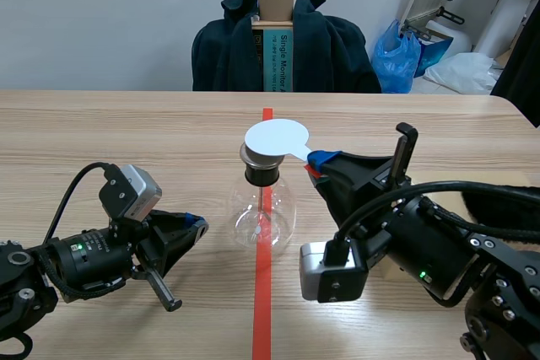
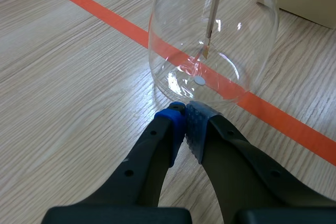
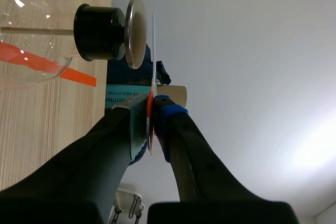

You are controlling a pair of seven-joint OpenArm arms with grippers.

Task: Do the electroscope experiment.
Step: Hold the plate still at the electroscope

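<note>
The electroscope, a clear glass flask (image 1: 263,208) with a black stopper (image 1: 261,174) and a metal plate on top, stands upright on the orange tape line. My right gripper (image 1: 319,160) is shut on the handle of a white round paddle (image 1: 277,137), which lies flat over the metal plate. Seen from the right wrist, the paddle (image 3: 153,51) is edge-on and very close to the plate (image 3: 135,32); I cannot tell whether they touch. My left gripper (image 1: 196,225) is held low over the table left of the flask, shut on nothing, with its pads (image 2: 185,111) just short of the glass (image 2: 212,40). The rod (image 2: 214,9) hangs inside.
The orange tape line (image 1: 263,292) runs down the middle of the table. Across the table stands a chair draped with a dark jacket (image 1: 283,48), with boxes in front of it. A blue bag (image 1: 401,56) lies at the back right.
</note>
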